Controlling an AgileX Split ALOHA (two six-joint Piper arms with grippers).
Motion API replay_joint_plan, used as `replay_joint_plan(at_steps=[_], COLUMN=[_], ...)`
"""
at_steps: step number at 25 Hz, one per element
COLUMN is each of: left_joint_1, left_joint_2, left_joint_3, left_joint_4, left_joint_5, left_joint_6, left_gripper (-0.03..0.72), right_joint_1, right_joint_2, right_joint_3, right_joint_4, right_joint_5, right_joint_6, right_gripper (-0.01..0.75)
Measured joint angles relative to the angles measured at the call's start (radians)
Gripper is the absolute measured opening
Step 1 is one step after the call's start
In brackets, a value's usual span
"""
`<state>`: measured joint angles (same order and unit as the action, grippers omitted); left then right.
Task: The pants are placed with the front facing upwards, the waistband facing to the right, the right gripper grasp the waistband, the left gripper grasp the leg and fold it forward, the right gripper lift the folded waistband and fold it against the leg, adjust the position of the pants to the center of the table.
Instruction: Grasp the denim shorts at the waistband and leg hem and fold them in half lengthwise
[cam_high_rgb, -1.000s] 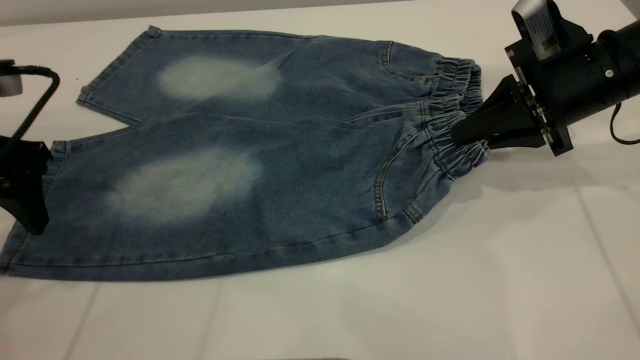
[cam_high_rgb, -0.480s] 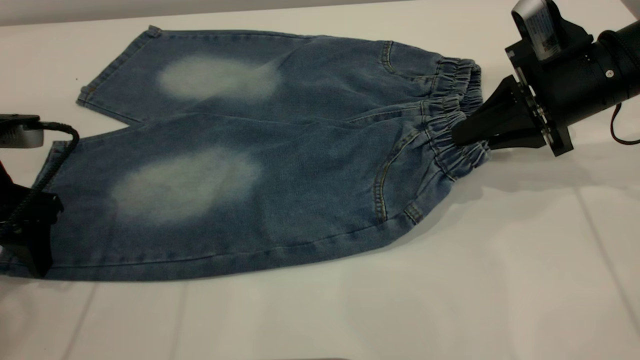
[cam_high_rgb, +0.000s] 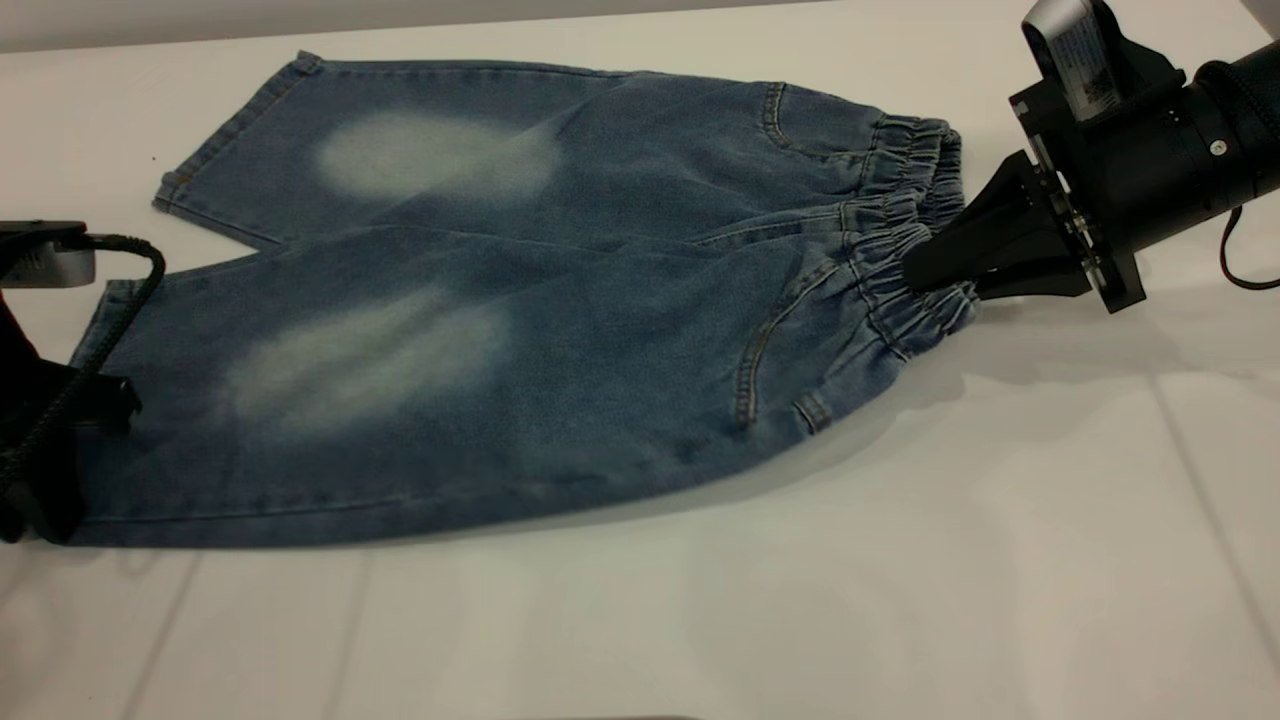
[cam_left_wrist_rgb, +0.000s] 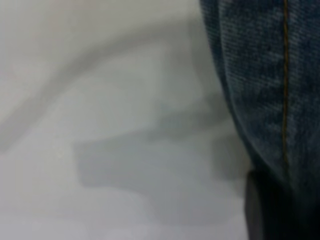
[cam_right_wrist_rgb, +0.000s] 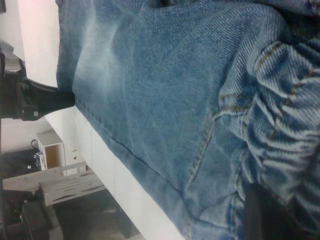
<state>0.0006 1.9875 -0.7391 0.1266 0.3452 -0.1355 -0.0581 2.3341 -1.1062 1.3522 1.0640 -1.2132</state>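
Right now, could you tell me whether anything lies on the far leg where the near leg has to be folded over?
Nothing visible does. The far leg lies flat and bare on the table. The left pincer sits at the near leg cuff, and the right pincer is at the waistband.

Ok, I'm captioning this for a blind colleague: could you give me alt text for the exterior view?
Blue denim pants lie front-up on a white table, waistband to the right. The right gripper is shut on the waistband; the left gripper sits at the near leg's cuff at the left edge.
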Motion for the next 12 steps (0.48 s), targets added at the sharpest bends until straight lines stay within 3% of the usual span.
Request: replay_joint_plan(at_steps=[2,8,12], left_joint_1=[0.000,0.000,-0.013], left_joint_2=[-0.006,-0.124,-0.198], left_joint_3=[0.000,-0.005,-0.077], left_joint_4=[0.000,-0.026,-0.038], left_joint_5=[-0.003,-0.009,0.050], left_joint_6=[-0.001,-0.001,0.009], left_gripper=[0.054,0.050,0.050], right_joint_1=[-0.002,-0.049,-0.062], right_joint_2=[0.000,0.000,0.000], right_joint_3=[0.000,0.000,-0.013], right_joint_4=[0.000,0.000,0.000], right_joint_5=[0.006,0.040,0.056], right_joint_6=[0.013,0.047,0.058], right_gripper=[0.038,0.038,0.038])
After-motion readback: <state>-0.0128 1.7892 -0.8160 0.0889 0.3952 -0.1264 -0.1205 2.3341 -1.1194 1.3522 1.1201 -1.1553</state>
